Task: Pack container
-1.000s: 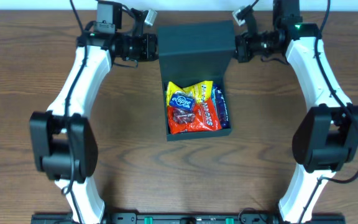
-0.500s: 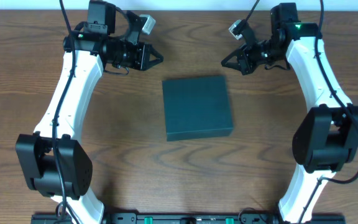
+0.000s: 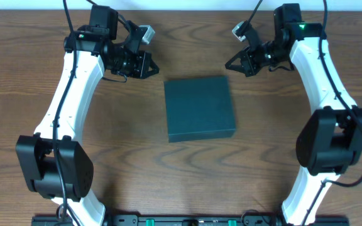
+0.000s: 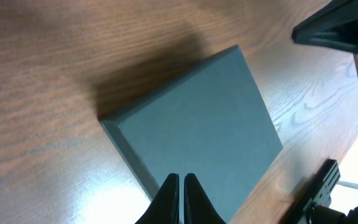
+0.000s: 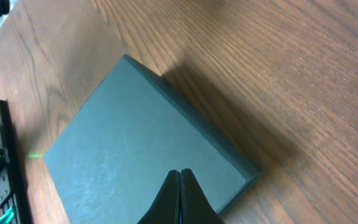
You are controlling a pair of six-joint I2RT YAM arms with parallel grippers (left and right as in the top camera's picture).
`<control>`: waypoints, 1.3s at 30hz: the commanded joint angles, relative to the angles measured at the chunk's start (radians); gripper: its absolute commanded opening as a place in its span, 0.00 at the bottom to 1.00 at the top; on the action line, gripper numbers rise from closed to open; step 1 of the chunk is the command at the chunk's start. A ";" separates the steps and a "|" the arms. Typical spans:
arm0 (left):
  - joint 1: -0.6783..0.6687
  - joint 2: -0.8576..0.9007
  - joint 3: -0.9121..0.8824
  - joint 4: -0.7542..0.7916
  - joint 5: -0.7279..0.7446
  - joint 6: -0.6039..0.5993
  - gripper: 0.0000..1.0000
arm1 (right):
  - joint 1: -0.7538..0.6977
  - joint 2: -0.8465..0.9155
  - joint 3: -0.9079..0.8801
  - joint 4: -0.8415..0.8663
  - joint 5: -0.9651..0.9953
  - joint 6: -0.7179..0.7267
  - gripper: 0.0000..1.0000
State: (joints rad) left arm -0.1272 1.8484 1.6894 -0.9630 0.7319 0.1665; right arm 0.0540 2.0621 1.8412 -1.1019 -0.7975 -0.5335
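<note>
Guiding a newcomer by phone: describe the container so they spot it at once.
On the wooden table, look between the left arm and right arm. The container lies there, lid shut: the only dark teal square box, plain and matte.

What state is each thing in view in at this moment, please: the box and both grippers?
container: lid shut flat, resting on the wooden table, nothing touching it.
left gripper: shut, empty, held clear of the container.
right gripper: shut, empty, held clear of the container.
</note>
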 commanded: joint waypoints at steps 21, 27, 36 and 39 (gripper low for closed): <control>0.002 -0.438 0.004 -0.023 -0.185 0.056 0.37 | 0.017 -0.363 0.010 0.257 0.031 0.013 0.77; 0.002 -0.436 0.004 -0.033 -0.185 0.055 0.95 | 0.012 -0.360 0.009 0.305 0.031 0.013 0.99; 0.002 -0.436 0.004 -0.032 -0.185 0.055 0.95 | 0.016 -0.360 0.009 0.298 0.095 0.013 0.99; 0.002 -0.436 0.004 -0.032 -0.185 0.055 0.95 | 0.016 -0.360 0.009 0.298 0.095 0.013 0.99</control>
State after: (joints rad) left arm -0.1272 1.4162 1.6894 -0.9916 0.5522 0.2138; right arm 0.0601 1.7100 1.8427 -0.7998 -0.7082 -0.5259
